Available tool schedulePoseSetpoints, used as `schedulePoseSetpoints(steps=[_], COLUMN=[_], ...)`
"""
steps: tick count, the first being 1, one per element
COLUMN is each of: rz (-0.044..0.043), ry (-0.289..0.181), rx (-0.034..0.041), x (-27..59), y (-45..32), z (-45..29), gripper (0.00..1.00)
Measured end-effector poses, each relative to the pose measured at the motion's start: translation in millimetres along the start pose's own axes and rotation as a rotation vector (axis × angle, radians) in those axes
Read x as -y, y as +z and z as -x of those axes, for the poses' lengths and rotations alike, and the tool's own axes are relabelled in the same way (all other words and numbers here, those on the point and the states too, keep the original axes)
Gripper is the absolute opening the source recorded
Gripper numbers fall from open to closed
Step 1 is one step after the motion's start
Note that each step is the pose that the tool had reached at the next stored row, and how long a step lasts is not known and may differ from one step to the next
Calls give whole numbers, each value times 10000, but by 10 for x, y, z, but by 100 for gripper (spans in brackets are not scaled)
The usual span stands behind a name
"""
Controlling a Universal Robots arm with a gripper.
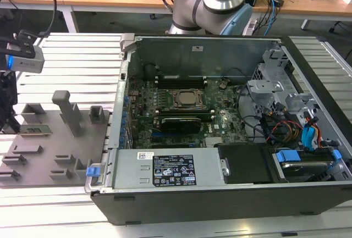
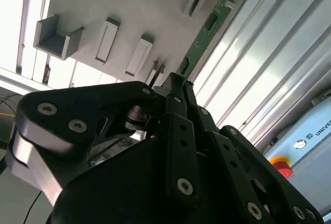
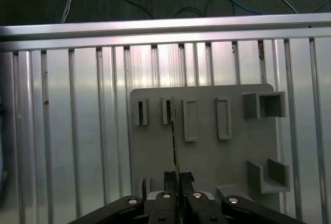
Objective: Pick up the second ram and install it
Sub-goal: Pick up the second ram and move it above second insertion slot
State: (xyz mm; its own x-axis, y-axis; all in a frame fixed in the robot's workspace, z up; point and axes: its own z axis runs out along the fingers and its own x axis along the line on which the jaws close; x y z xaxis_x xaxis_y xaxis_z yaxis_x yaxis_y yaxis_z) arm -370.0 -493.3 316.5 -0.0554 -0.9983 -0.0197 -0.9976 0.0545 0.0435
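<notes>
I have the gripper point(image 3: 178, 176) clamped on the second ram point(image 3: 176, 141), which stands edge-on over the grey tray point(image 3: 212, 157) among its slotted blocks. In the exterior view, the tray lies at nine o'clock from the open computer case point(image 1: 192, 216), which holds the motherboard point(image 1: 223, 120).

1. Big black label point(image 1: 173, 170) on the metal cover point(image 1: 130, 173) at the case front. It has rows of white print and small logos, all way too tiny to make out.
2. Little white sticker point(image 1: 146, 155) just beside it on the same cover. Looks barcode-ish, can't read it either.
3. On the teach pendant point(image 2: 310, 125) in the second wrist view there's dark lettering next to a round logo point(image 2: 299, 144), cut off at the edge.
4. The ram point(image 2: 206, 32) pinched in the claw point(image 2: 176, 81): markings too small to tell.
</notes>
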Motion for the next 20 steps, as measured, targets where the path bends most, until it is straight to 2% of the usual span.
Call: schedulePoseSetpoints(steps=[5,7,11,20], rz=[-1,-1,-1,-1], ry=[0,0,-1,-1], rx=[0,-1,-1,-1], x=[-3,-12,-14,-22], y=[-76,-285,-332,-495], z=[2,8,10,22], gripper=[14,14,14,14])
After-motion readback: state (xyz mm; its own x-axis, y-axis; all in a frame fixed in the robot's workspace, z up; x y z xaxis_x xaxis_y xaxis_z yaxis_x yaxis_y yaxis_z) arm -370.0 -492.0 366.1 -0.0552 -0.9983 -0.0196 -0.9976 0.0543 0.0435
